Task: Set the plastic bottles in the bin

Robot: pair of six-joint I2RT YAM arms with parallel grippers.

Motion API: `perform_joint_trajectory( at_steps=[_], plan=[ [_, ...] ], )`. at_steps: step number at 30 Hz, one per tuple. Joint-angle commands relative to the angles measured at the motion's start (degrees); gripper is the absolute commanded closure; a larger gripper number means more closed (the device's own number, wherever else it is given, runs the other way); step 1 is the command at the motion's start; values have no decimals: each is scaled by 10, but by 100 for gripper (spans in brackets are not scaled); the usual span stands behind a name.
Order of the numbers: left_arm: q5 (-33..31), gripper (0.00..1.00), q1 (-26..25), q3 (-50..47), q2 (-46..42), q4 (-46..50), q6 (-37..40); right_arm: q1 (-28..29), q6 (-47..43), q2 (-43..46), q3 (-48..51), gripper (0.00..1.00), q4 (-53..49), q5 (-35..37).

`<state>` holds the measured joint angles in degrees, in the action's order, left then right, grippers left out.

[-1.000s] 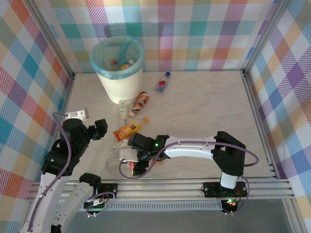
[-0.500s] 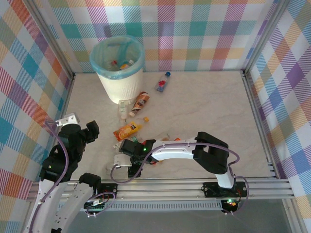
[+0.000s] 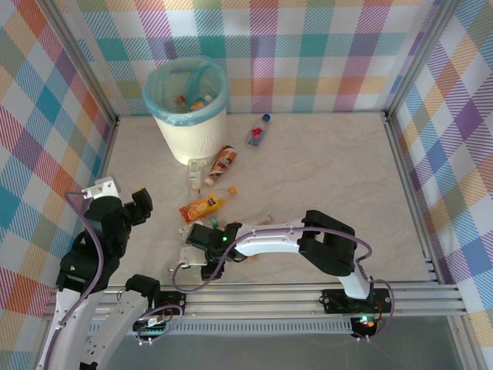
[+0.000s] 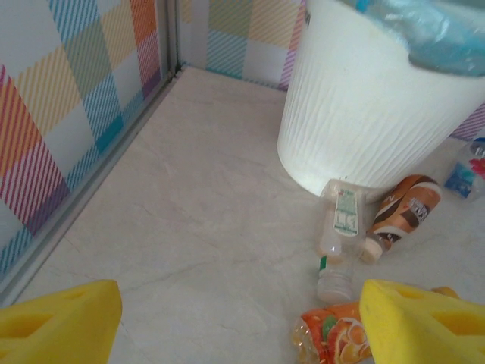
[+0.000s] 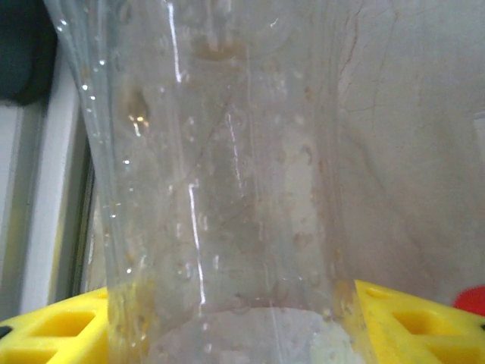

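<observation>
Right fingers [image 5: 413, 322] closing on clear bottle [image 5: 227, 189] by rail [image 3: 308, 291]; left fingers [image 4: 61, 322] released, bottles [image 4: 345, 216] strewn before bin [image 4: 364, 114]

Both arms are the same build. Left arm [image 3: 92, 270] and right arm [image 3: 269, 240]: white tubular links, black boxy joint housings. A purple cable [image 3: 83, 231] runs in slack loops along each arm. Small green status light [image 3: 224, 237] lit on the right arm's black wrist housing. Left gripper [image 4: 241, 318] and right gripper [image 5: 227, 326]: bright yellow moulded finger blocks with recessed pockets. Black base plates [image 3: 336, 298]. Right base has tiny green and orange lights.
</observation>
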<state>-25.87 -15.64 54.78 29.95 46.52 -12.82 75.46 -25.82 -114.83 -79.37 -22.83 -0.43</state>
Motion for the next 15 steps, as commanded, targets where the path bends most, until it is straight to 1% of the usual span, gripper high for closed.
perform_joint_trajectory(
  at_steps=[1, 3, 6, 9, 12, 14, 15],
  plan=[
    [0, 18, -3, 46, 7, -14, 47, 4, 18, 79, -4, 39, -2, -22],
    [23, 18, -3, 73, 18, -22, 73, 4, 32, 115, 0, 39, 1, -25],
    [75, 18, -3, 123, 42, -27, 107, -5, 60, 174, 11, 39, 12, -22],
    [152, 17, -3, 179, 71, -32, 122, -35, 102, 232, 18, 40, 4, -20],
    [273, 14, -3, 233, 106, -43, 117, -76, 133, 291, 34, 41, 9, -17],
    [357, 7, -3, 257, 135, -59, 91, -110, 152, 334, 47, 42, 21, -22],
    [392, 6, -3, 261, 147, -70, 73, -126, 161, 350, 52, 42, 27, -27]
  ],
)
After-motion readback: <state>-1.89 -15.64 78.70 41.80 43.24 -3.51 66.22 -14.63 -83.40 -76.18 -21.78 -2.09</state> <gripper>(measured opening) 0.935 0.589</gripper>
